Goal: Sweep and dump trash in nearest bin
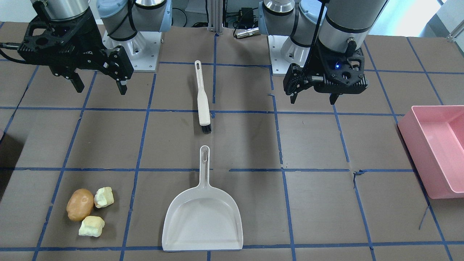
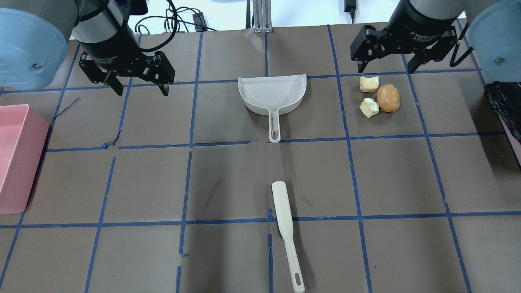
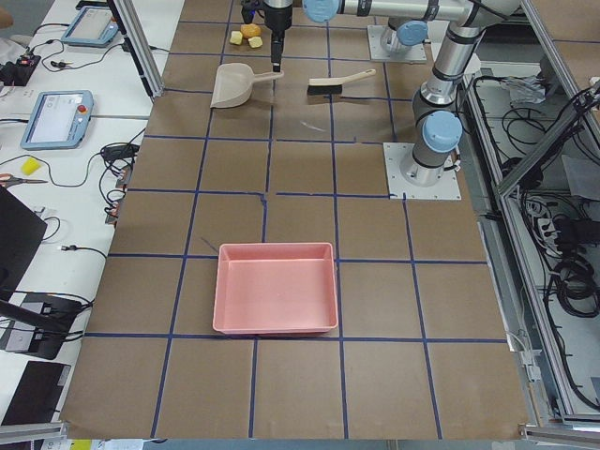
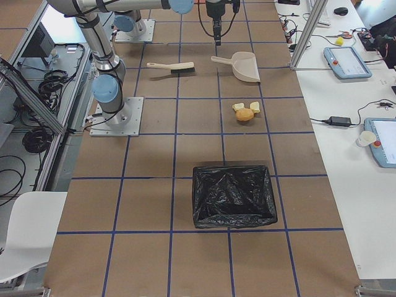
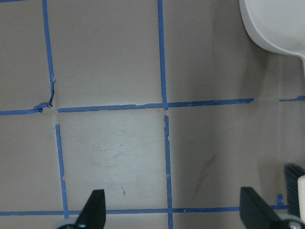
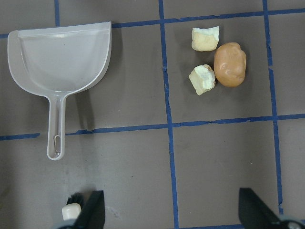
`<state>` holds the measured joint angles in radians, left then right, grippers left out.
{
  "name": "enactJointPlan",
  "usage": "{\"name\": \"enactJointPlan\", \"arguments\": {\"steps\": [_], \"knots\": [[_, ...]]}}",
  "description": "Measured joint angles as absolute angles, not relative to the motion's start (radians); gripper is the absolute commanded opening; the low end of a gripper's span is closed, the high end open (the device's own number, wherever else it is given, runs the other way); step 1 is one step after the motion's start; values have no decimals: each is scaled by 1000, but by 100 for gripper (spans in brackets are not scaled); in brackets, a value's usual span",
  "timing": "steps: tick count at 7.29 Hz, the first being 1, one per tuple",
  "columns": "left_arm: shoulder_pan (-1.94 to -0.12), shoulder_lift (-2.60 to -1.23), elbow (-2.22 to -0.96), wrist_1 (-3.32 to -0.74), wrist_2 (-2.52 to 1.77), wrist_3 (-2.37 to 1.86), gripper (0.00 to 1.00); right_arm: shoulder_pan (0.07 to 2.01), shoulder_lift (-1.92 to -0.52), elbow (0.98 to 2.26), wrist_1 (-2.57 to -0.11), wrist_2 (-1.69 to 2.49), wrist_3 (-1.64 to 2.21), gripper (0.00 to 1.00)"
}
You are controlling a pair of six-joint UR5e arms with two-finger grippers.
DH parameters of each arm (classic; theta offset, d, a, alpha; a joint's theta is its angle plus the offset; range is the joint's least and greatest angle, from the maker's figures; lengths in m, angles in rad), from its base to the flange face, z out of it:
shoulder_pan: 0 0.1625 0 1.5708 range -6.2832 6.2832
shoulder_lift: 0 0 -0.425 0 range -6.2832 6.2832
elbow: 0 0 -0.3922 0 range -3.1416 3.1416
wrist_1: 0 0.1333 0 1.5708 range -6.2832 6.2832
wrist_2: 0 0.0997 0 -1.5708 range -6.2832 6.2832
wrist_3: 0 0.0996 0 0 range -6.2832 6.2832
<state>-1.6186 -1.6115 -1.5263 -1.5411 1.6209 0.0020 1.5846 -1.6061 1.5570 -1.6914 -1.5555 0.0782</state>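
Observation:
The trash lies in a cluster: a tan-orange potato-shaped lump (image 1: 80, 204) (image 2: 388, 98) (image 6: 230, 64) and two pale yellow-green foam chunks (image 1: 104, 197) (image 1: 91, 226) touching it. A white dustpan (image 1: 203, 217) (image 2: 272, 93) (image 6: 59, 57) lies flat beside the cluster, mouth away from the robot. A white brush (image 1: 202, 101) (image 2: 285, 228) lies nearer the robot. My right gripper (image 2: 386, 67) (image 1: 101, 88) (image 6: 172, 205) hangs open and empty above the table near the trash. My left gripper (image 2: 141, 90) (image 1: 313, 99) (image 5: 174, 205) hangs open and empty, left of the dustpan.
A pink bin (image 1: 435, 145) (image 2: 16, 154) (image 3: 277, 286) stands at the table end on my left. A bin lined with a black bag (image 4: 234, 195) (image 2: 506, 110) stands at the end on my right, closer to the trash. Blue tape lines grid the brown table.

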Motion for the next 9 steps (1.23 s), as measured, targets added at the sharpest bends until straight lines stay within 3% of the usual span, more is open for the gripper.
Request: {"name": "enactJointPlan", "arguments": {"steps": [9], "knots": [[-1639,-1619,-1530,-1527,1624,0,100,1585,-1605,1557,-1692,-1555,79,100]]}}
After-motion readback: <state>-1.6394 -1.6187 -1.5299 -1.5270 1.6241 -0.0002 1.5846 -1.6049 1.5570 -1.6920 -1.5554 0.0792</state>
